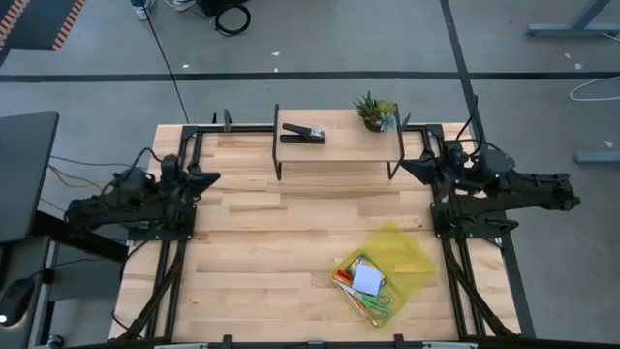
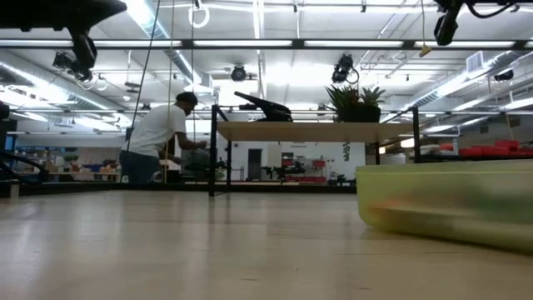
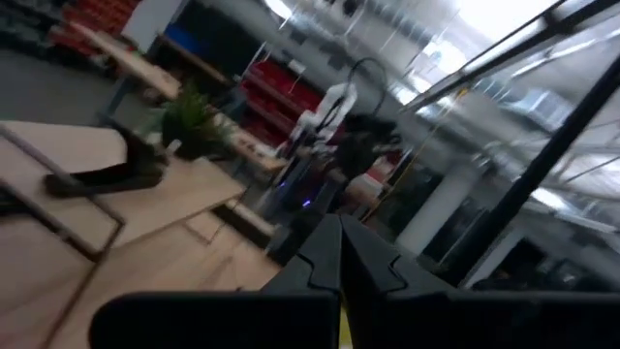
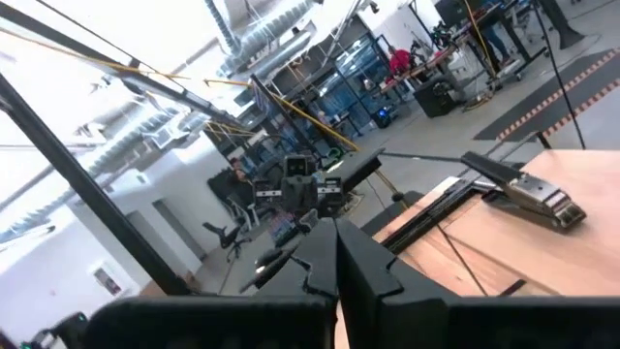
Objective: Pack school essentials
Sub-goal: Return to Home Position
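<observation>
The school essentials lie in a translucent yellow-green box (image 1: pixel 360 260) on the near right of the table: a pale square notepad (image 1: pixel 368 279), green-handled scissors (image 1: pixel 378 303) and orange pencils (image 1: pixel 344 283). The box's lid (image 1: pixel 407 254) rests on the table against its far right side. In the low view the box (image 2: pixel 450 204) stands at the right. My left gripper (image 1: pixel 215 177) (image 3: pixel 339 257) is shut with nothing in it, drawn back at the table's left edge. My right gripper (image 1: pixel 403 167) (image 4: pixel 336 250) is shut with nothing in it at the right edge, far from the box.
A raised wooden shelf (image 1: pixel 339 147) on dark legs stands at the table's far middle, bearing a black stapler (image 1: pixel 302 134) and a small potted plant (image 1: pixel 375 111). Bare wood lies between the arms. A person (image 2: pixel 158 137) works in the room beyond the table.
</observation>
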Robot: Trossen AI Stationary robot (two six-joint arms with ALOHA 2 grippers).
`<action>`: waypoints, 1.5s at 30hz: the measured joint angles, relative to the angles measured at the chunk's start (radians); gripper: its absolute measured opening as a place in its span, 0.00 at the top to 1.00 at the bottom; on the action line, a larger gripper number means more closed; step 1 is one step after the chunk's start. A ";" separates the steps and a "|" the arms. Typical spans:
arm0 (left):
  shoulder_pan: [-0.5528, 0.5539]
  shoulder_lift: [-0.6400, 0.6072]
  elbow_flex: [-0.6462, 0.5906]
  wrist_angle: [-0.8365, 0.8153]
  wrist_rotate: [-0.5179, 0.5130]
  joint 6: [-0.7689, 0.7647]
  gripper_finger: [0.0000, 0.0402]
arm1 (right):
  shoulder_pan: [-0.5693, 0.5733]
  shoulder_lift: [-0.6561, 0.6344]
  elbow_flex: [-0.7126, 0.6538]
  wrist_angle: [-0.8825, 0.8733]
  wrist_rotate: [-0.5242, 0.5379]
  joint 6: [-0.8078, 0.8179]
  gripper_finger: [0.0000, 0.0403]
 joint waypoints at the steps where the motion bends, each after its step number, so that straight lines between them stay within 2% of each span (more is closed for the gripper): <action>1: 0.000 0.000 -0.019 0.040 0.004 -0.010 0.99 | 0.000 -0.007 -0.010 0.004 0.000 0.004 0.98; 14: 0.000 -0.001 -0.327 0.455 0.003 -0.202 0.99 | 0.000 -0.037 -0.134 0.052 0.015 0.075 0.98; 19: 0.000 -0.001 -0.326 0.450 0.003 -0.198 0.99 | 0.000 -0.037 -0.207 0.182 0.015 0.099 0.98; 26: -0.006 -0.001 -0.326 0.441 0.003 -0.206 0.99 | 0.022 -0.037 -0.273 0.196 -0.019 0.200 0.98; 33: -0.041 -0.001 -0.326 0.408 0.003 -0.200 0.96 | 0.059 -0.037 -0.353 0.222 0.065 0.233 0.98; 40: -0.047 -0.001 -0.326 0.402 -0.004 -0.199 0.99 | 0.060 -0.037 -0.460 0.329 0.071 0.320 0.98; 45: -0.047 -0.001 -0.326 0.389 -0.004 -0.203 0.97 | 0.060 -0.037 -0.493 0.365 0.107 0.322 0.98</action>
